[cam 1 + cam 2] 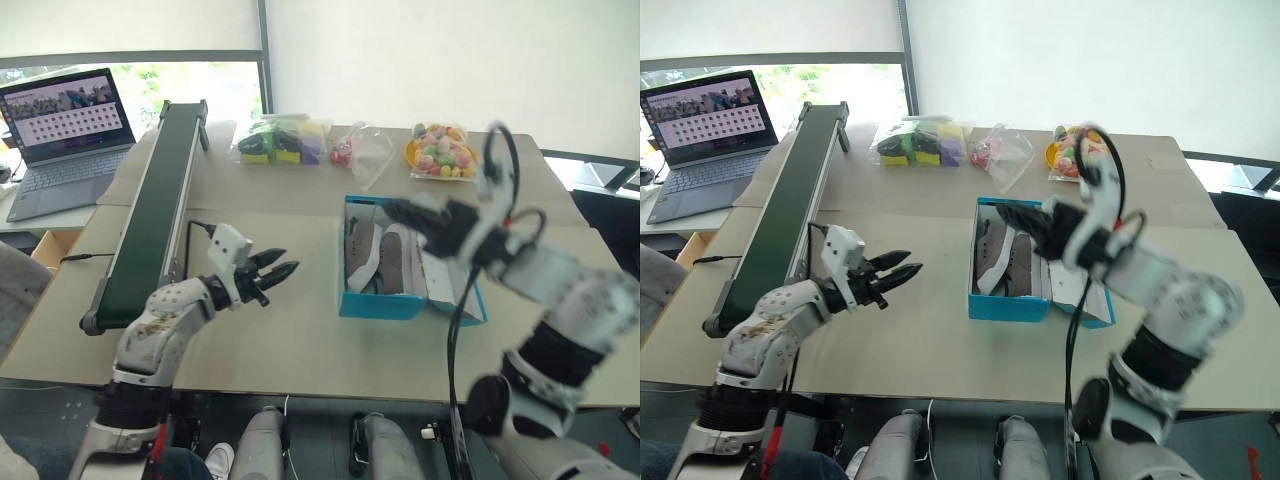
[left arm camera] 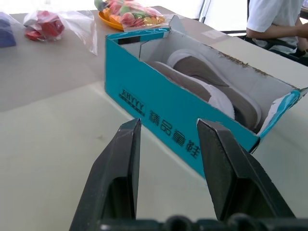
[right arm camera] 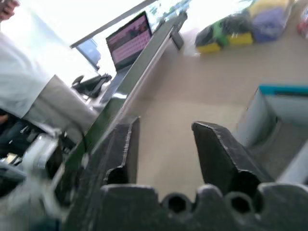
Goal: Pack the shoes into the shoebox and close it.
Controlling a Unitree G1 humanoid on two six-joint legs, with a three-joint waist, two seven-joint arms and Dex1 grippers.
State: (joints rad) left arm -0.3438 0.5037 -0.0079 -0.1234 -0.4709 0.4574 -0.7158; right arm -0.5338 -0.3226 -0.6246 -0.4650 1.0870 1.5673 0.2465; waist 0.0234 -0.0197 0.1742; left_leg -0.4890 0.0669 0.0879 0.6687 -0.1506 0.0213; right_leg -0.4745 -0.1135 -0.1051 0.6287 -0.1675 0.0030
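Note:
The turquoise shoebox (image 1: 380, 305) stands open on the table, right of centre. Both grey-brown shoes (image 1: 385, 258) lie inside it side by side, soles pale. Its white-lined lid (image 1: 445, 285) hangs open on the right side. My right gripper (image 1: 392, 208) hovers over the box's far right part, pointing left, open with nothing between its fingers. My left gripper (image 1: 288, 261) is held above the table left of the box, pointing at its side wall (image 2: 163, 110), open and holding nothing.
A long dark green conveyor belt (image 1: 150, 210) runs along the left side, with a laptop (image 1: 65, 140) beyond it. Clear bags of colourful items (image 1: 280, 140) (image 1: 360, 150) (image 1: 440, 150) lie at the back. A person in a white shirt (image 2: 274, 19) sits past the table's right end.

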